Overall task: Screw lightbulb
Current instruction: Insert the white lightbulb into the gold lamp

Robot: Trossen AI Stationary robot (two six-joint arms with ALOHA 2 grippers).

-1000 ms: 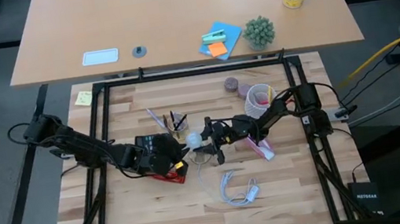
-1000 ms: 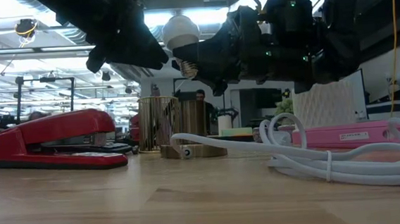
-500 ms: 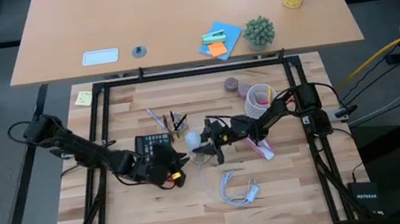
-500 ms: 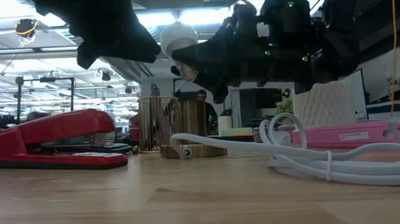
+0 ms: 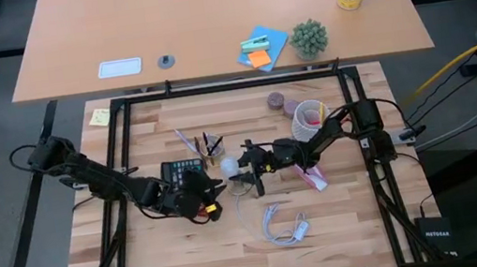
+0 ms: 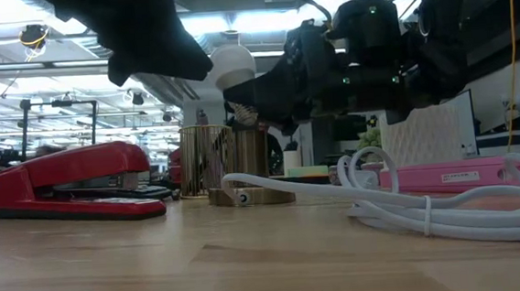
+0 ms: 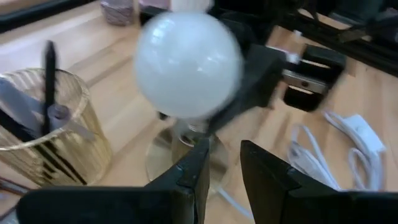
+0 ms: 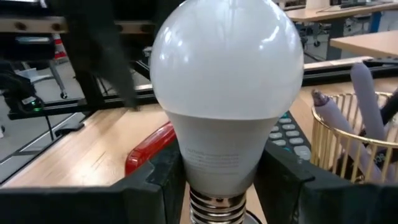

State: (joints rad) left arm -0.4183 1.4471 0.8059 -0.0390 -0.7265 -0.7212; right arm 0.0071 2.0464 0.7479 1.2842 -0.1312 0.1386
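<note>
On the floor at the near right, beside the table, a black box [image 5: 434, 235] carries white lettering that looks like "NETGEAR". The lightbulb [image 8: 225, 93] has faint grey print on its white neck, too small to read. Apart from "Lysol" on the can on the back table, nothing else is legible.

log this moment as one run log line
right gripper: jaws shut on lightbulb, held off the table | left gripper: empty, jaws apart, facing bulb | screwing: not seen
</note>
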